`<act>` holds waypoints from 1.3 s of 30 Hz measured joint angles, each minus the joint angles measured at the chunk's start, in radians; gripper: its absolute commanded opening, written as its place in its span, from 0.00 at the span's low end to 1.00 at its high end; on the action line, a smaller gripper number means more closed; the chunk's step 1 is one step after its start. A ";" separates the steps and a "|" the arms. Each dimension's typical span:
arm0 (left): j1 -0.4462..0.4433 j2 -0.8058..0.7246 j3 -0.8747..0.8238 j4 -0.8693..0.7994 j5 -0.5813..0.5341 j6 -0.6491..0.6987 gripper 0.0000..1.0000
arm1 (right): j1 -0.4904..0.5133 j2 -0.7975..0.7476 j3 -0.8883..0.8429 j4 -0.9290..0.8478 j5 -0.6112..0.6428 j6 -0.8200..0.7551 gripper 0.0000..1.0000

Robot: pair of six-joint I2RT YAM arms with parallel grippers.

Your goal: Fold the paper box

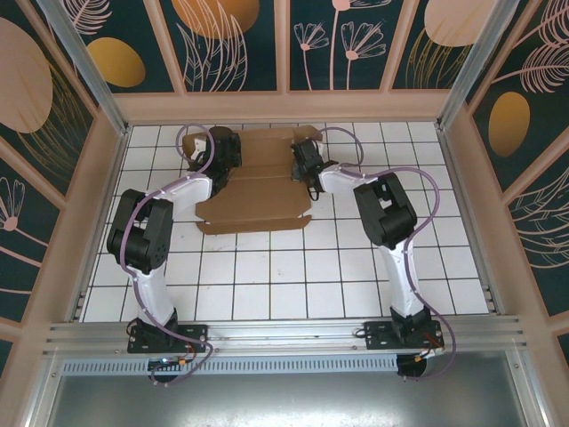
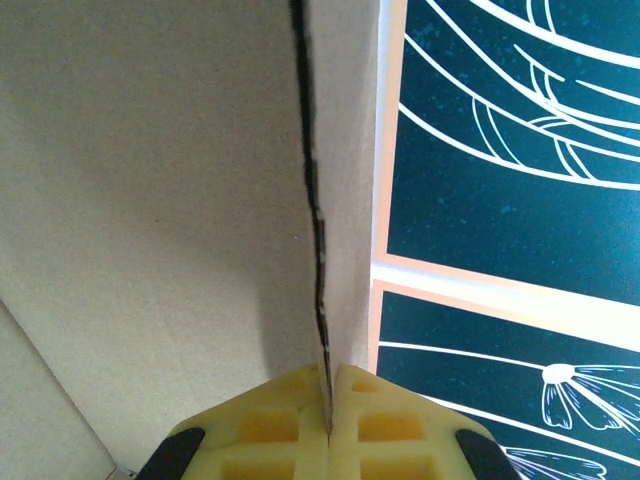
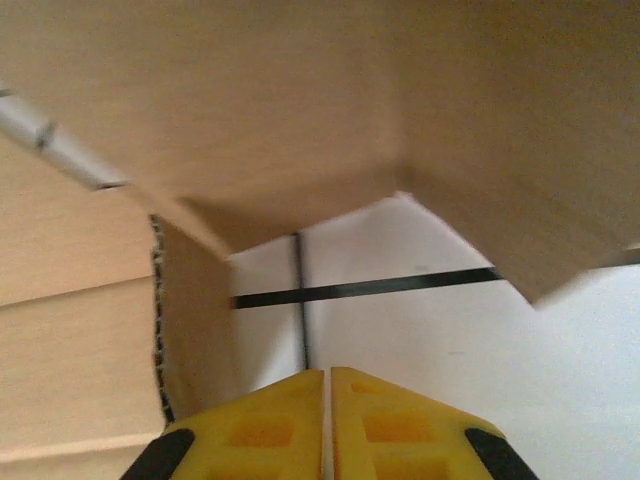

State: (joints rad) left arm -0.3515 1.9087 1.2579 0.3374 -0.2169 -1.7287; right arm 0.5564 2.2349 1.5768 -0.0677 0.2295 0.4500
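1. The paper box (image 1: 258,196) is seen from above as a mostly flat brown sheet on the far middle of the white-tiled desk (image 1: 267,276), between the two wrists.
2. The left tool (image 2: 328,388) is closed on the paper box. In the left wrist view a thin cardboard edge runs straight down into the seam between the yellow pads, and the patterned wall panel (image 2: 500,200) is seen past the lifted cardboard.
3. The right tool (image 3: 327,378) is closed with its pads together, and nothing is seen between them. Cardboard flaps hang just ahead of it over the tiles.
4. The step in hand is judged to be the holding of a raised left-side panel while the right tool moves at the right-side flaps, early in the task.
5. Slippage is judged the main risk. Only the very edge is pinched, so a pull out of line with the crease could free it and let the panel drop.
6. The whole sheet could be dragged or lifted, since it is not visibly pressed down by the right tool.
7. A flap could be bent off its crease or crushed if the closed right tool were pushed into it at an angle.
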 measured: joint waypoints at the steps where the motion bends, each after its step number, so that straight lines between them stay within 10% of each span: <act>1: 0.000 0.000 0.000 0.000 0.000 0.000 0.00 | 0.008 0.000 0.000 0.018 -0.014 -0.005 0.14; 9: 0.003 0.000 0.000 0.000 0.003 0.000 0.00 | 0.020 -0.024 -0.063 0.122 -0.157 -0.091 0.25; 21: 0.010 0.000 0.019 -0.031 0.026 0.011 0.00 | -0.237 -0.557 -0.523 0.548 -0.444 -0.332 0.22; 39: 0.023 0.076 0.156 -0.126 0.078 0.010 0.00 | -0.379 -0.072 -0.180 0.460 -0.688 -0.770 0.44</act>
State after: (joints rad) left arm -0.3290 1.9850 1.4143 0.2111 -0.1387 -1.7184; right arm 0.1776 2.1624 1.3964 0.3920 -0.4587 -0.3202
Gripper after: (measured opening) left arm 0.050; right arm 0.438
